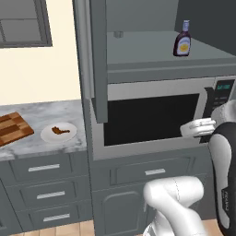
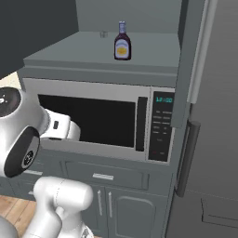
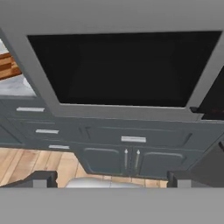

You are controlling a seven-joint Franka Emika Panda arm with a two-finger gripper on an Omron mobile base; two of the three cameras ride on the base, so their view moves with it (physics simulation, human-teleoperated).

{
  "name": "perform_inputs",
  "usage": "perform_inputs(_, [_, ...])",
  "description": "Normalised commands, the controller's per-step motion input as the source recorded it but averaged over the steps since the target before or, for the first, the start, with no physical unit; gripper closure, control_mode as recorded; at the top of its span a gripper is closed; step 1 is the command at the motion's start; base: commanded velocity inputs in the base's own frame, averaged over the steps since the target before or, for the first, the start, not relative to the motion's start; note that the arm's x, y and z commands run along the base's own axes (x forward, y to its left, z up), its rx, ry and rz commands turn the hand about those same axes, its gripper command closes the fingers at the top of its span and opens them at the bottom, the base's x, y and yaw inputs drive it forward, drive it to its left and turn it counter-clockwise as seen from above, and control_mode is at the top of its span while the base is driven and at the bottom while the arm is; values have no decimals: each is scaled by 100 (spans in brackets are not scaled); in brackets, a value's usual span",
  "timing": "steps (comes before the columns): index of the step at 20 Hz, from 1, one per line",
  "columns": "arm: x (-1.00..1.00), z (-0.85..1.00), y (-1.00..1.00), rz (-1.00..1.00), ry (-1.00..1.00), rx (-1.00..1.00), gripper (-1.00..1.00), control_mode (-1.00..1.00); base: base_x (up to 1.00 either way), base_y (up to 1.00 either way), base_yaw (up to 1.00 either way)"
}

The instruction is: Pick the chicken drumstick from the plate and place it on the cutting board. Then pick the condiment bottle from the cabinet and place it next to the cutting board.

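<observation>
Reddish-brown against white, the chicken drumstick (image 1: 60, 131) lies on the plate (image 1: 50, 137), far off to the left of the pincer (image 3: 111, 183), whose two dark tips stand wide apart with nothing between them and face the black microwave door (image 3: 124, 70). The cutting board (image 1: 14, 128) sits further left again, just beside the plate on the marble counter (image 1: 41, 113). Above the pincer, the condiment bottle (image 2: 122, 42) stands upright on the open cabinet (image 1: 138, 60) shelf. Neither item has yet been lifted. The drumstick is small and thin, so the fingers may close over it or skid it off the plate; the hanging cabinet door (image 1: 98, 60) could catch the arm on the sweep across.
</observation>
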Motion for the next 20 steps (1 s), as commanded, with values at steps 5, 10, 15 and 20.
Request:
perform_inputs(5, [-51, 6, -1, 0, -4, 0, -100, -100, 0, 0, 0])
perform_inputs(10, [-40, 4, 0, 0, -2, 0, -100, -100, 0, 0, 0])
perform_inputs(15, [-11, 0, 0, 0, -2, 0, -100, -100, 0, 0, 0])
perform_inputs(20, [-3, 0, 0, 0, 0, 0, -100, -100, 0, 0, 0])
